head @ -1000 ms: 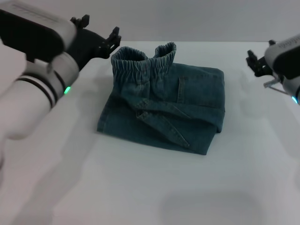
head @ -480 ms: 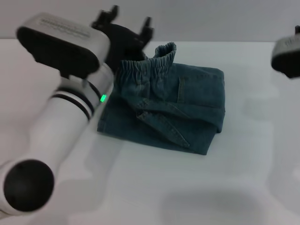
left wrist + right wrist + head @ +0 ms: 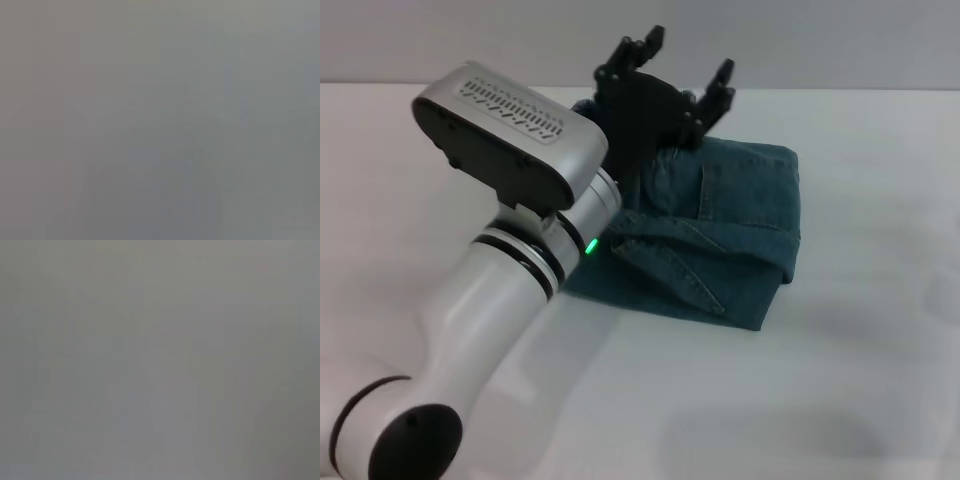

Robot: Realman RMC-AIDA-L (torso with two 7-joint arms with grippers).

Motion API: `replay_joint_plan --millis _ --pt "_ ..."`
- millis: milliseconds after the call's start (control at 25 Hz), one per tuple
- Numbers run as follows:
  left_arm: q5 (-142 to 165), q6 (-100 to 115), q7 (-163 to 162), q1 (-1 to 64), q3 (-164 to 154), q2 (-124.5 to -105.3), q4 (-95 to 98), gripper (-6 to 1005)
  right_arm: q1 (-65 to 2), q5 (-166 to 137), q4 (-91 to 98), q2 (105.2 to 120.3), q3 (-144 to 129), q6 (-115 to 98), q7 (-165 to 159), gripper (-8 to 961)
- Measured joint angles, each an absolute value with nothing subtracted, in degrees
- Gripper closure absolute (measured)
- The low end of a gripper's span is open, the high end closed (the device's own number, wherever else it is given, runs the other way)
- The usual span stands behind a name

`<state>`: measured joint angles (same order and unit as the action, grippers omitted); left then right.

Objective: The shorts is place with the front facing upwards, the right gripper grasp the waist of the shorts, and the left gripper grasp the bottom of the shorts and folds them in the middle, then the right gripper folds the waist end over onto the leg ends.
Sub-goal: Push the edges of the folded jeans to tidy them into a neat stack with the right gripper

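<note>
Swung in from the left edge since a second ago, the left gripper (image 3: 678, 72) hangs over the folded denim shorts (image 3: 720, 235) on the white table (image 3: 860, 400), fingers spread wide; both wrist views show seemingly nothing but grey.

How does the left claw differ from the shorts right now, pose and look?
The left claw is black, rigid and raised, its fingers spread apart; the shorts are blue denim, soft and lying folded flat on the white table. The claw hangs over the shorts' far left corner and hides it; the shorts' near and right edges show. It grips nothing visible. The right claw is out of view.
</note>
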<state>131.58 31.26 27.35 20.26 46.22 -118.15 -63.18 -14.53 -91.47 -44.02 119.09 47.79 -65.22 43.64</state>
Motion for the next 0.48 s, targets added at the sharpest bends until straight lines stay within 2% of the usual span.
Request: replay_joint_plan --millis 480 --pt "140.59 34.25 5.40 27.25 39.66 -118.20 -48.95 245 -14.42 -91.22 -42.72 119.06 47.61 -64.56 38.57 878"
